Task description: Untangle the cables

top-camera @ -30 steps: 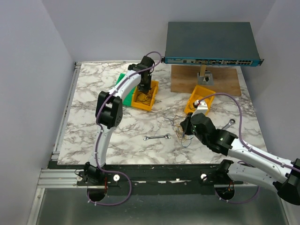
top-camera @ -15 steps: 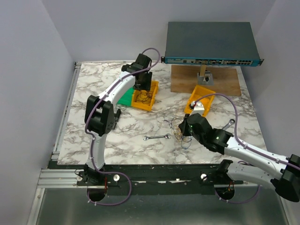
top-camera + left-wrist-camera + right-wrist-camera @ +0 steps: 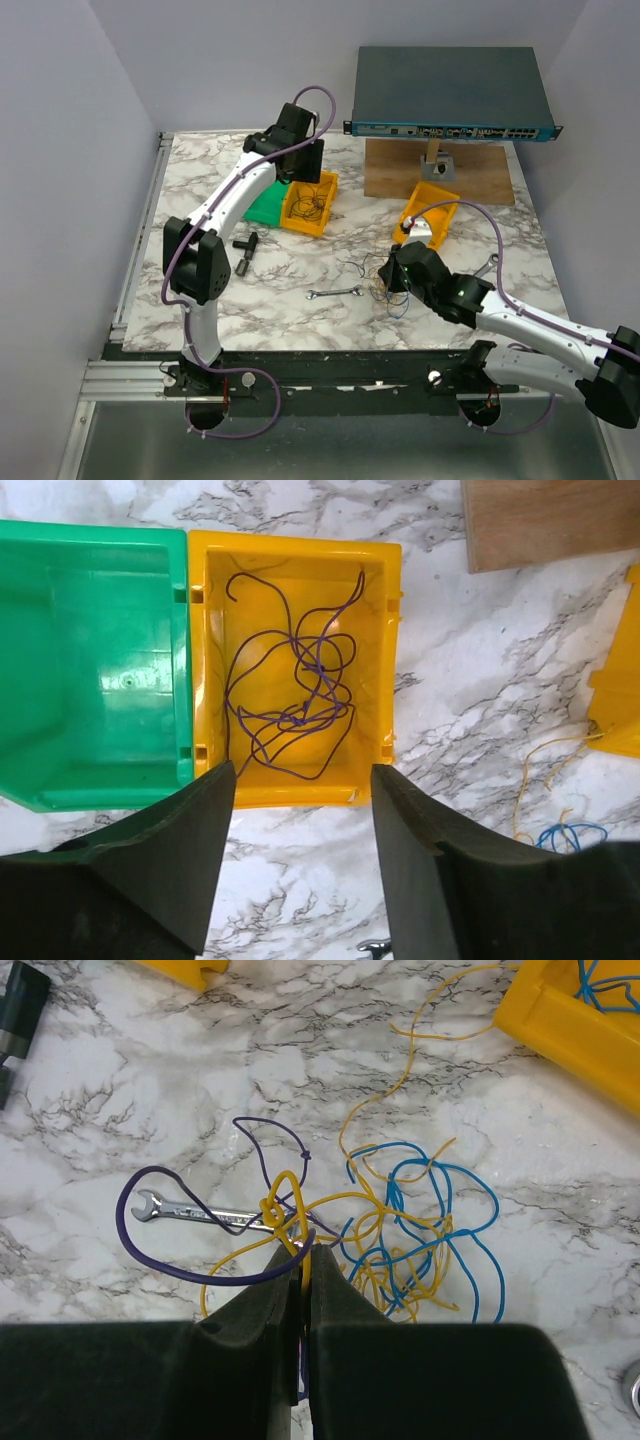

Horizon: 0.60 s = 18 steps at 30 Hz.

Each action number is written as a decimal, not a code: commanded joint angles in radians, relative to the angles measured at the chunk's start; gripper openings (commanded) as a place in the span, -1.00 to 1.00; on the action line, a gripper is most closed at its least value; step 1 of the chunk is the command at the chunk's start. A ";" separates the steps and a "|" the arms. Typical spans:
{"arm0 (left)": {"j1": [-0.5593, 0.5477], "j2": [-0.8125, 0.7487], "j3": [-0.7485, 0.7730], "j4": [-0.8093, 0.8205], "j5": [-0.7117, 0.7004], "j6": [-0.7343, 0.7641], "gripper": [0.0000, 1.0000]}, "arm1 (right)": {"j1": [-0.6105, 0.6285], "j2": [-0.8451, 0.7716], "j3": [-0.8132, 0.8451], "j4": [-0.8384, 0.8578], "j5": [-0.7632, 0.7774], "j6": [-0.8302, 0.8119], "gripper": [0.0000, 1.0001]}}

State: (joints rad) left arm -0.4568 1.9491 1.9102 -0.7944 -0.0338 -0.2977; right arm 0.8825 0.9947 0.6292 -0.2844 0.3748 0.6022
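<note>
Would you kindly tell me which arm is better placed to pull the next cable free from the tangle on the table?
Probably the right. The right gripper is shut on a yellow cable at the edge of the tangle, while the left gripper hangs open above the yellow bin holding purple wire, well away.

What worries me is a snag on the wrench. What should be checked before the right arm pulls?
1. Right gripper shut on yellow cable: ok.
2. Left gripper open, holding nothing: ok.
3. Wrench free of wires: ok, purple loop hangs in the air above it.
4. Blue cable apart from yellow: not ok, interlaced.
5. Purple wires inside bin: ok.
</note>
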 commanded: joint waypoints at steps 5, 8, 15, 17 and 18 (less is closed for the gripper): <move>0.019 0.007 -0.093 0.032 -0.023 -0.011 0.17 | 0.000 -0.006 0.024 0.008 -0.019 0.002 -0.99; 0.030 0.039 -0.088 0.037 -0.015 -0.015 0.08 | -0.001 -0.007 0.024 0.004 -0.017 0.002 -0.99; 0.041 0.157 -0.014 0.041 -0.016 -0.003 -0.29 | 0.000 -0.009 0.027 -0.005 -0.007 0.002 -0.99; 0.043 0.199 0.024 0.026 -0.017 0.002 -0.41 | 0.001 -0.009 0.027 -0.011 -0.003 0.002 -0.99; 0.044 0.217 0.041 0.020 -0.015 0.004 -0.66 | 0.000 -0.008 0.030 -0.014 0.000 0.002 -0.99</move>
State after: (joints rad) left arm -0.4168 2.0956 1.8790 -0.7612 -0.0368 -0.3038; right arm 0.8825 0.9947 0.6292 -0.2859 0.3717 0.6022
